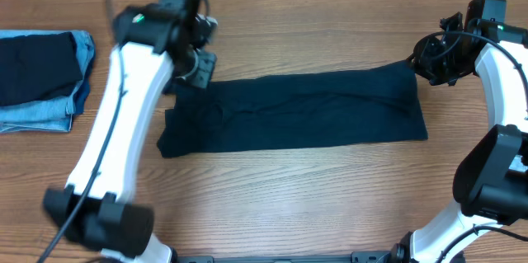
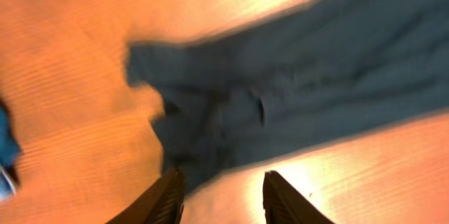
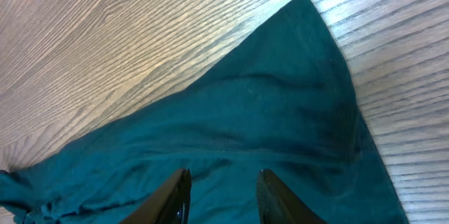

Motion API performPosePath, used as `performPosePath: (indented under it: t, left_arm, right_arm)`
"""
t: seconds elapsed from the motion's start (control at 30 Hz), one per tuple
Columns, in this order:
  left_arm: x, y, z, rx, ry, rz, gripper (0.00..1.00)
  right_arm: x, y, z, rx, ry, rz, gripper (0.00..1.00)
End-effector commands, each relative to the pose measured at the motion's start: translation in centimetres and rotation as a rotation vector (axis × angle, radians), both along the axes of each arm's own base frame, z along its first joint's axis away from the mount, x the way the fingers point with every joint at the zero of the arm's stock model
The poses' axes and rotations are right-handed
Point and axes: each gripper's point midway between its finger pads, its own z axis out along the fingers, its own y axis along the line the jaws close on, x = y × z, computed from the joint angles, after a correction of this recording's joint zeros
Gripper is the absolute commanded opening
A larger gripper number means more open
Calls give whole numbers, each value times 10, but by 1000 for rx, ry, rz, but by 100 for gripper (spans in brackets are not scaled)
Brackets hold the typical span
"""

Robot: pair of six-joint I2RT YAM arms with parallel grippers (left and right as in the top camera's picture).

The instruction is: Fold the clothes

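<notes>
Item: table (image 1: 272, 189), wooden. Top of light brown boards. The grain runs side to side in the overhead view, and the seams between boards show as fine dark lines. The surface is pale and strongly grained in the right wrist view, and washed orange with bright glare patches in the blurred left wrist view.

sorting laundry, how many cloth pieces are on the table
3: long dark navy cloth mid-table; folded navy piece atop light blue denim, far left. Stack may hide more.

Bare table (image 1: 289, 189) front of shirt (image 1: 313, 115); folded stack (image 1: 41, 82) blocks far left.
</notes>
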Motion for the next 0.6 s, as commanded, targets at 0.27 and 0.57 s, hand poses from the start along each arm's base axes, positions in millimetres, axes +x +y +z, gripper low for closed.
performPosePath:
  t: [0.27,0.57]
  left_arm:
    - [36,1,-149,-253,208,92,32]
    - [33,-15,-198,-238,303,67,23]
  right_arm:
    - [3,-2,8,-10,-25,1,35]
    - [3,-2,8,-10,-24,2,35]
